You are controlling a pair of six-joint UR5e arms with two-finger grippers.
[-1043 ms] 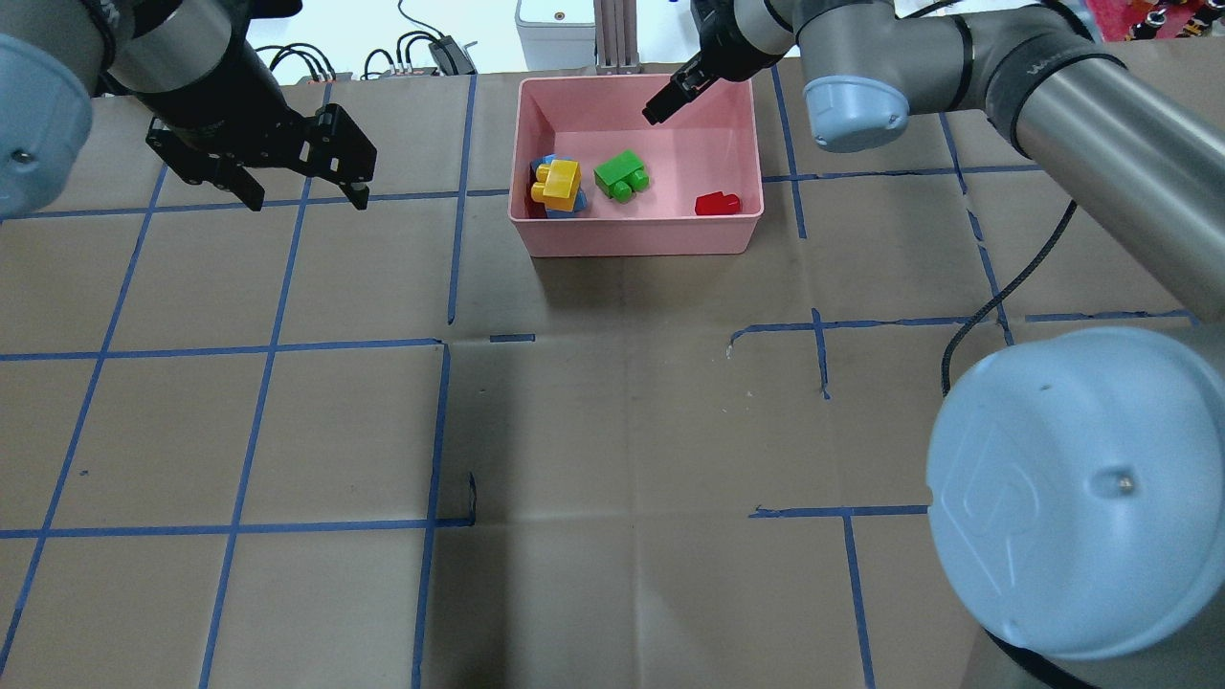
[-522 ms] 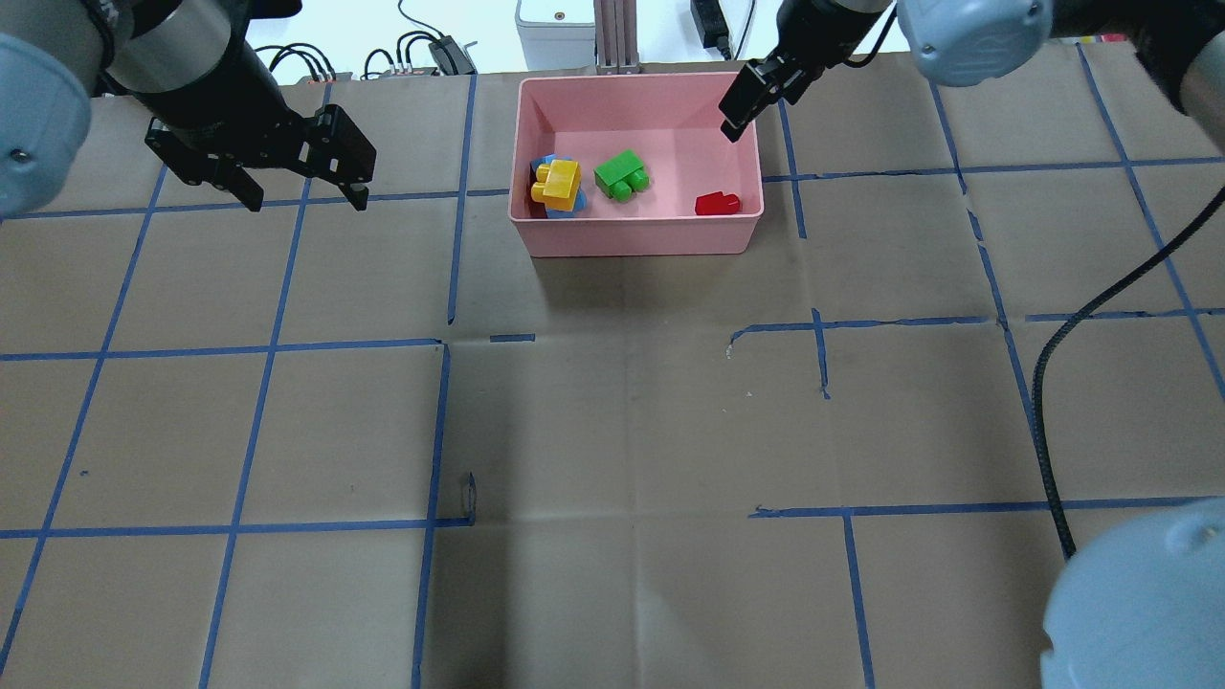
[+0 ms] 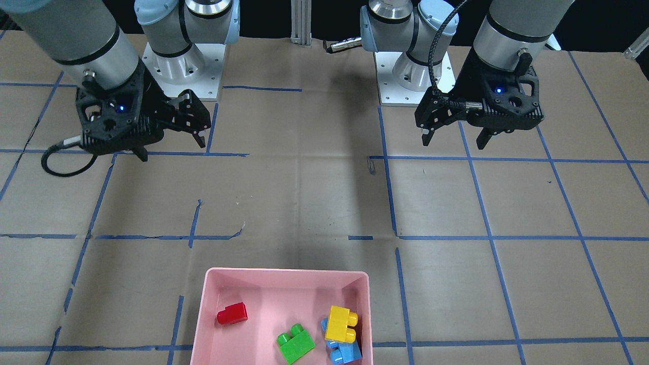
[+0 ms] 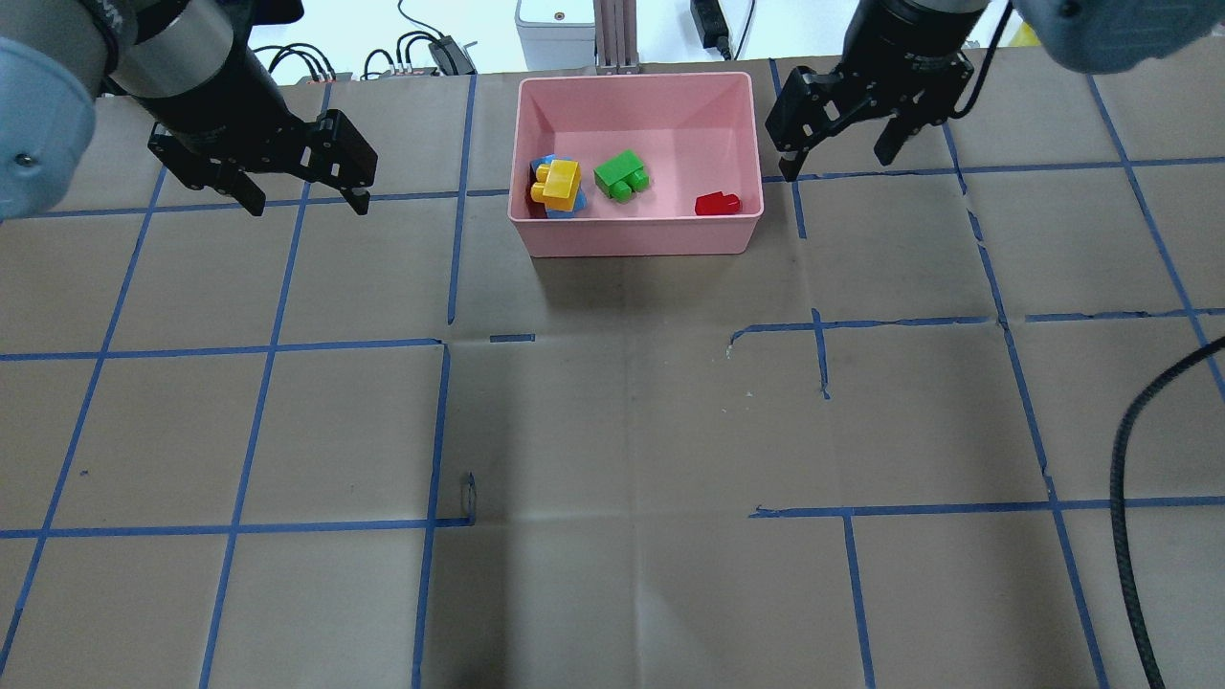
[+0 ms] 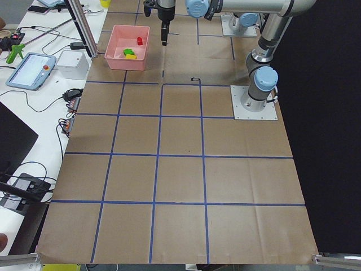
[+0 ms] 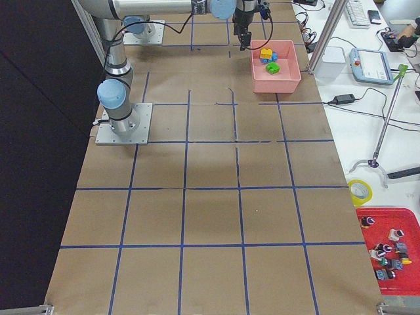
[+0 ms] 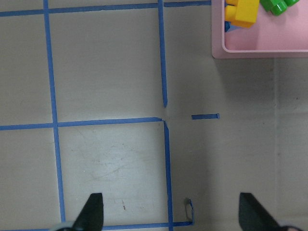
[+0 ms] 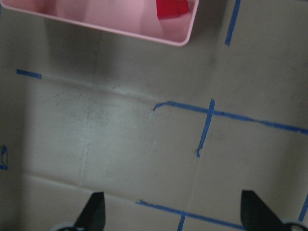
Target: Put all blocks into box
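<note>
Right end effector [image 4: 835,163] high above table

Box [image 4: 636,235]: pink, shallow, rectangular, rounded corners, open side up, on the desk [image 4: 612,431] by its far edge. All four blocks lie inside, along the wall nearest the robot.
- Yellow block [image 4: 558,184]: stacked on the largely hidden blue block [image 3: 348,352], in the robot's-left corner.
- Green block [image 4: 622,175]: just beside them, apart.
- Red block [image 4: 718,203]: in the robot's-right corner, alone.

Brown paper [image 4: 612,431] with blue tape lines [image 4: 271,348] covers the table. Beside it lie a pendant [image 5: 31,70], a white box [image 5: 72,64], a tape roll [image 6: 359,191] and a red tray [image 6: 408,218].
</note>
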